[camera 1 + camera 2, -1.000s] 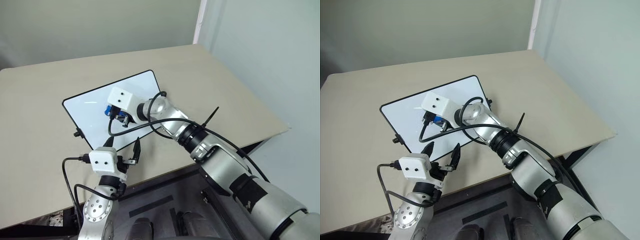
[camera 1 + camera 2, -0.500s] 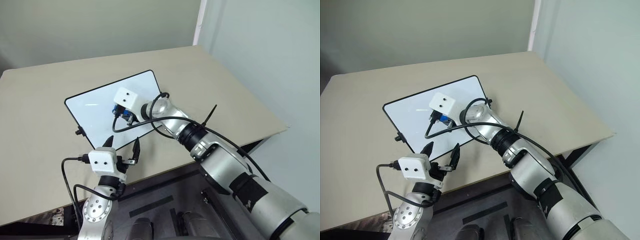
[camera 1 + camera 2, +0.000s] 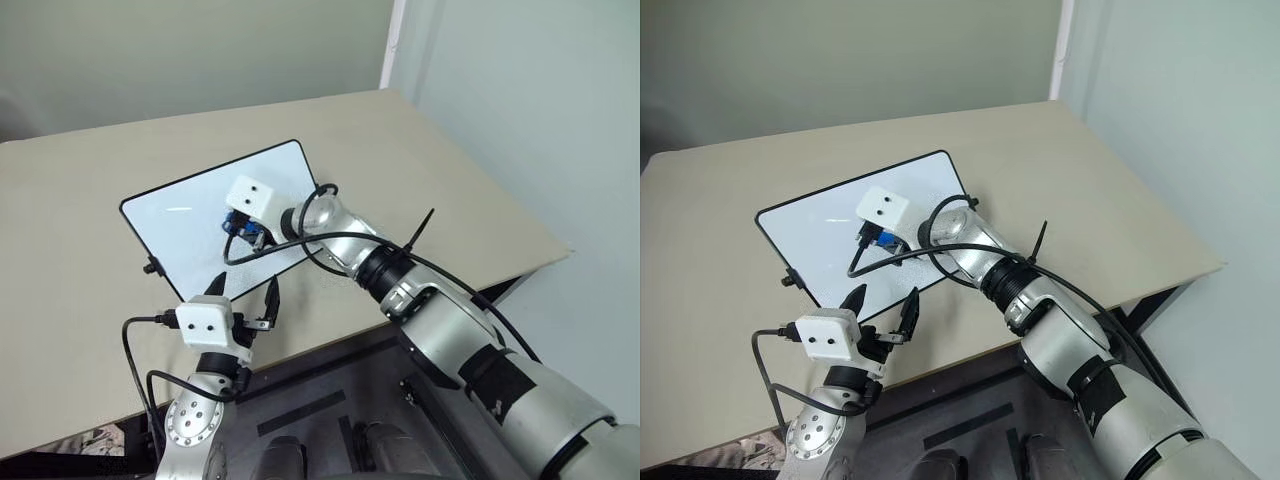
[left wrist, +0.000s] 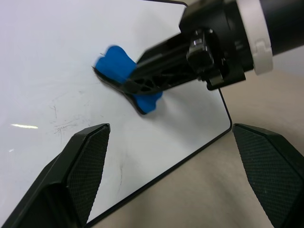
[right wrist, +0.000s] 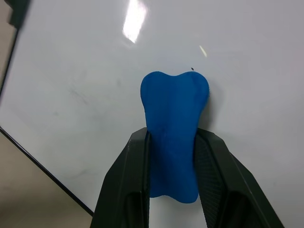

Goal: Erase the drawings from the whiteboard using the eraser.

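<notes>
the right hand (image 5: 173, 156) was clamped on the blue eraser (image 5: 174, 128), its two black fingers (image 5: 128, 185) pinching the block's long sides so the flat underside faced the whiteboard (image 3: 180, 225). that grip looked chosen to press the eraser flat against the glossy surface for wiping, near the board's middle. the whiteboard lay flat on the beige counter (image 3: 440, 190), turned at an angle, its near corner towards the left hand (image 3: 244, 292). the left hand hovered just off that near edge with its fingers spread wide and holding nothing, probably parked clear of the wiping arm. no red drawings could be made out; in the left wrist view only faint grey smudges (image 4: 66, 118) lay beside the eraser, so the erasing seemed largely done.
</notes>
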Motion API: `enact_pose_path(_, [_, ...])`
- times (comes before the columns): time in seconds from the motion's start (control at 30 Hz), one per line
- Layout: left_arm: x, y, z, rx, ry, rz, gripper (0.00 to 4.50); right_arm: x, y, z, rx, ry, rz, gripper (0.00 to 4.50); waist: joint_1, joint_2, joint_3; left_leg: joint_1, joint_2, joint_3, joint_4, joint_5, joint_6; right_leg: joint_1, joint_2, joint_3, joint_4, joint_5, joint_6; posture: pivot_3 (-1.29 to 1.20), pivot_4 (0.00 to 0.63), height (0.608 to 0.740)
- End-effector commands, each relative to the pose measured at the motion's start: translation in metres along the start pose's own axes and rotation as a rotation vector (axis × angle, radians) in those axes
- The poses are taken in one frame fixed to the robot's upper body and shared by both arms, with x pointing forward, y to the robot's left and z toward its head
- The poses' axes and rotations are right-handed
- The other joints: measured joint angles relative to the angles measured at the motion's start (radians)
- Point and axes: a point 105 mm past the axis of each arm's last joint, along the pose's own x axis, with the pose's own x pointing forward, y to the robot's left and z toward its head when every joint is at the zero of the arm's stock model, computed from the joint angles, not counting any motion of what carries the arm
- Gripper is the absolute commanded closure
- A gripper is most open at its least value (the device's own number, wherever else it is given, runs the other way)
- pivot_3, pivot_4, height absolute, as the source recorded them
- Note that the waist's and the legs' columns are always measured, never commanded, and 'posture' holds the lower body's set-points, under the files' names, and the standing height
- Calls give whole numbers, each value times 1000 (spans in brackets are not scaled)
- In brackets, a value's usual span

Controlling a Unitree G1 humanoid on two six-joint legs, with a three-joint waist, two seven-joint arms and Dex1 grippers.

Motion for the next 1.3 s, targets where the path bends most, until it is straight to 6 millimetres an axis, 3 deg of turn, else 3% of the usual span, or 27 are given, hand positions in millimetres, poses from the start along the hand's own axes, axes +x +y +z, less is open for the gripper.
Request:
enact_pose_path(0.03, [0,0,8,-1,-43,7,0,26,73,70,-21,-181,182,3180,0,0,0,1,0,0,0,0,0,0,0,0,0,0,1,0,150,727])
enact_pose_path(0.5, [1,-3,9,2,-46,-1,0,23,73,61,103,2,267,3180,0,0,0,1,0,0,-1,-1,0,0,0,0,-3,0,0,0,150,727])
enact_pose_path(0.63, [2,-3,9,-1,-47,1,0,22,67,59,107,65,244,3180,1,0,0,0,0,0,0,-1,0,0,0,0,-3,0,0,0,150,727])
enact_pose_path(0.83, [2,-3,10,-1,-50,5,0,21,75,53,55,126,302,3180,1,0,0,0,0,0,0,-1,0,-1,0,0,-3,0,0,0,150,727])
enact_pose_path(1.03, [2,-3,10,1,-52,8,0,19,91,75,4,31,368,3180,1,0,0,0,0,0,0,-1,0,-1,0,0,-3,0,0,0,150,727])
enact_pose_path(1.17, [2,-2,10,3,-52,11,0,19,83,87,25,-21,315,3180,1,0,0,1,0,0,0,-1,0,0,0,0,-3,0,0,0,150,727])
enact_pose_path(1.3, [1,-2,10,4,-53,14,0,20,81,85,18,-6,311,3180,3,0,0,0,0,0,0,-1,0,0,0,0,-3,0,0,0,150,727])
